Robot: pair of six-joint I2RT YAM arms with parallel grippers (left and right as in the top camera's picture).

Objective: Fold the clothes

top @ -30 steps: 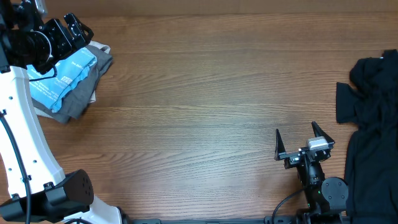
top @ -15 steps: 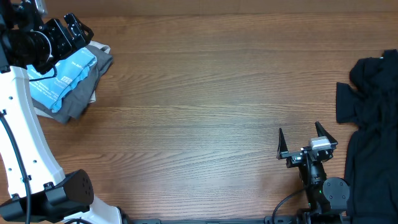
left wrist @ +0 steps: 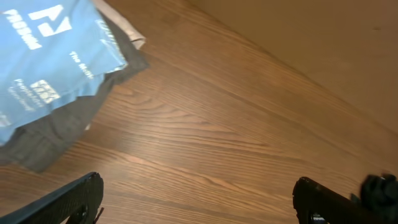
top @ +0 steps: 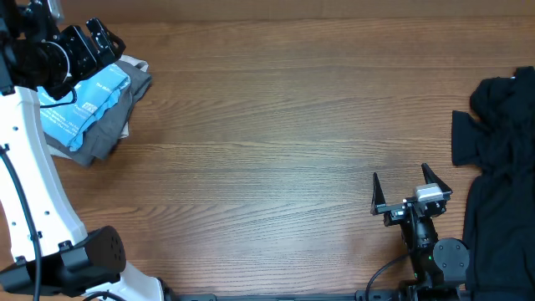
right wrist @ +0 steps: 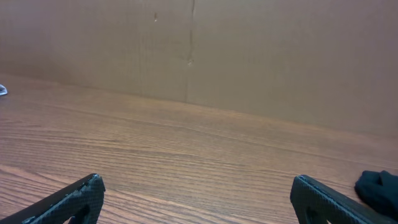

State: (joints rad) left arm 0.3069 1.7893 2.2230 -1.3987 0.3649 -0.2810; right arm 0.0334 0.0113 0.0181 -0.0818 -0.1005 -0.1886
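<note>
Overlapping the blue T-shirt (top: 90, 102), the left arm (top: 21, 167) hides its corner.

A light blue T-shirt (top: 86, 107) (left wrist: 43, 56) lies folded into a compact rectangle at the far left corner of the bench (top: 267, 125), set at a slant. Small white printed text faces up. It rests on a folded grey garment (top: 104, 142), whose edges show beneath it.
</note>
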